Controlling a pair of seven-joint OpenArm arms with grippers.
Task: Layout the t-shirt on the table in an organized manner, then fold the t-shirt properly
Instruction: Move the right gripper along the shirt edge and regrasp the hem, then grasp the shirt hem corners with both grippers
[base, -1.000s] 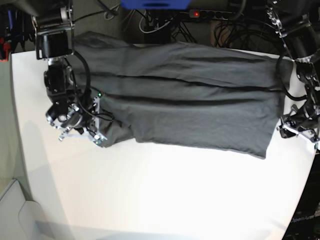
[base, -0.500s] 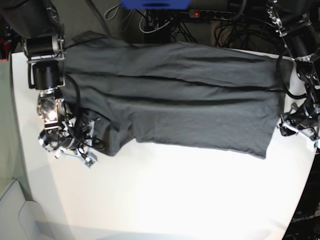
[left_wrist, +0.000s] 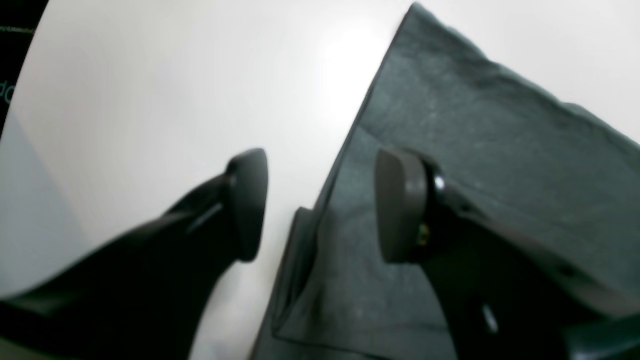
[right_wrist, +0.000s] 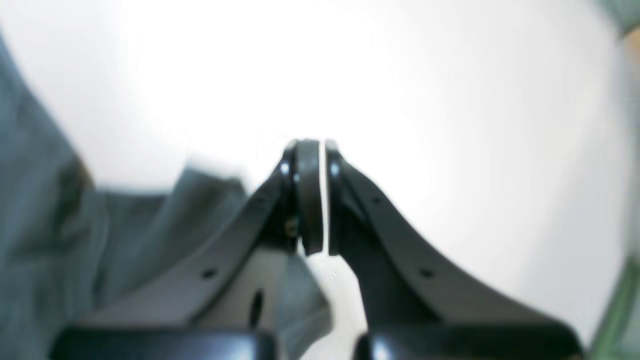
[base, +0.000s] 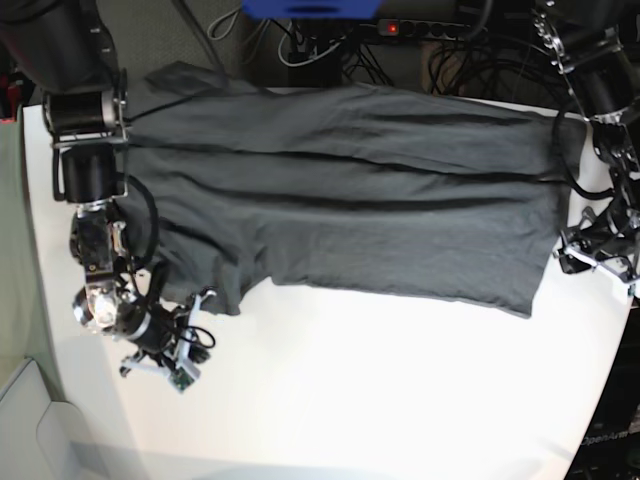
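The dark grey t-shirt (base: 350, 190) lies spread flat across the far half of the white table (base: 350, 400), with long creases running left to right. My right gripper (base: 175, 360) is shut and empty, hovering over bare table just in front of the shirt's left sleeve. In the right wrist view its jaws (right_wrist: 317, 195) meet over the white table (right_wrist: 450, 100), with cloth (right_wrist: 45, 210) at the left. My left gripper (base: 570, 258) stands open at the shirt's right edge. In the left wrist view that gripper (left_wrist: 322, 205) straddles the edge of the shirt (left_wrist: 500, 150), one finger over cloth and one over table (left_wrist: 150, 75), gripping nothing.
Cables and a power strip (base: 400, 28) hang beyond the table's far edge. A pale grey object (base: 30, 430) sits off the front left corner. The table's rounded right edge runs close behind the left gripper.
The right arm has drawn its shut gripper toward the table's front, off the left sleeve and over bare table. The sleeve's lower edge now lies slightly nearer the front. The left arm is still.
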